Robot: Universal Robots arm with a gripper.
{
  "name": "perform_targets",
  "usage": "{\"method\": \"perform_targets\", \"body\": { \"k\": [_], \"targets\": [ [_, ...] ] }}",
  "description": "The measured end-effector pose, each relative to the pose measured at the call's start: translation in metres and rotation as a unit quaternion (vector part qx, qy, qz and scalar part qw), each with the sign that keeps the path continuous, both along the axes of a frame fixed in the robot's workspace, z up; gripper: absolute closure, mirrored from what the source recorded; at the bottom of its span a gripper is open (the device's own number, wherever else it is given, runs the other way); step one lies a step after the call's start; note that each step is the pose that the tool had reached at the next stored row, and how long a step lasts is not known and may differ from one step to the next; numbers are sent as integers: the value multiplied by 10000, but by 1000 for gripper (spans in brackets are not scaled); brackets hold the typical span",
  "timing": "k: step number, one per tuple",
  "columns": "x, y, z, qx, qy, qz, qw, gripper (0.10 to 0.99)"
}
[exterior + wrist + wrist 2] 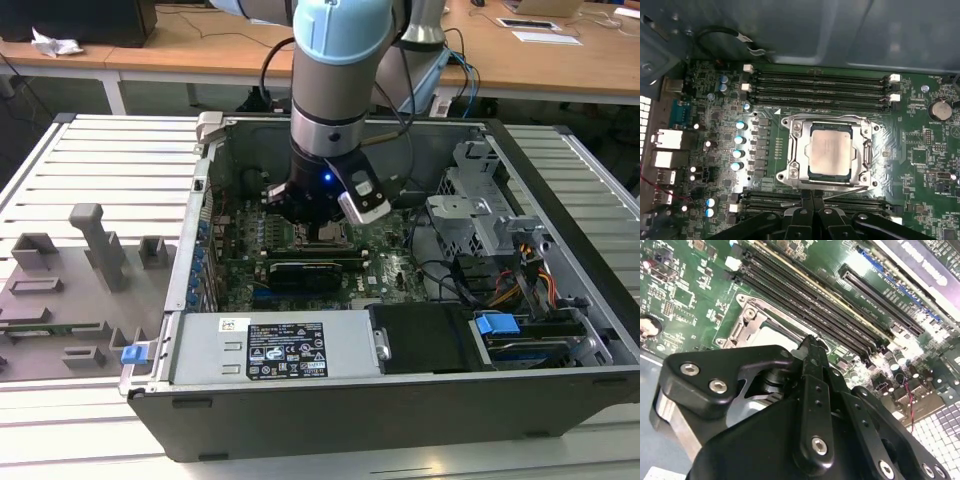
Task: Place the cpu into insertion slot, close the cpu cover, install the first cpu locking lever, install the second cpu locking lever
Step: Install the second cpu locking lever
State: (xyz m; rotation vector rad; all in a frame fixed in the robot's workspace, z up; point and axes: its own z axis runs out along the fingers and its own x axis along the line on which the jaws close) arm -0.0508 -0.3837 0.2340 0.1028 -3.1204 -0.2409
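Exterior view, left to right: grey fixture blocks [90,250] on the slatted table [120,150], then the open computer case [400,400], its white label [286,350] bearing small unreadable print. Centre frame, the tool [322,225] hovers over the motherboard; it's clenched shut. First wrist view, centre: the cpu [830,150] sits in the insertion slot [810,175], the cpu cover [862,150] framing it.

Exterior view: arm's wrist and gripper [318,215] block most of the insertion slot [328,236]; only a sliver of its metal rim shows under the tool. Arm cut off by the picture's upper edge. Fingertips closed together.

Second wrist view: gripper body [810,405] covers much of the cpu cover [747,322]; one corner of the frame and a pale patch beside it visible. Cannot tell if that patch is the cpu.

First wrist view: gripper [812,197] overlaps the near edge of the cpu cover [792,150]; locking lever positions there hidden. Print on the cpu [830,150] too small to make out.
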Motion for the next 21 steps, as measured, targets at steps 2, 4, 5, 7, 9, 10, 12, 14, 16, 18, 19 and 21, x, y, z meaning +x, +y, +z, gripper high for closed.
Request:
{"method": "perform_targets", "body": {
  "k": [2,4,5,7,9,10,12,14,16,18,19,21],
  "targets": [
    [-32,-9,-11,15,0,2,10000,980],
    [-45,-10,-35,18,0,4,10000,980],
    [-48,-10,-59,19,0,5,10000,980],
    [-55,-10,-94,21,0,7,10000,980],
    [-59,-13,-104,31,1,8,10000,980],
    [-62,-23,-106,52,0,8,10000,980],
    [-79,-52,-107,145,0,7,9999,980],
    [-97,-76,-107,209,0,8,9998,980],
    [-110,-98,-107,249,0,7,9997,980],
    [-125,-120,-107,288,0,8,9996,980],
    [-134,-128,-108,305,0,8,9995,980],
    [-148,-130,-119,316,0,7,9995,980]
  ]
}}
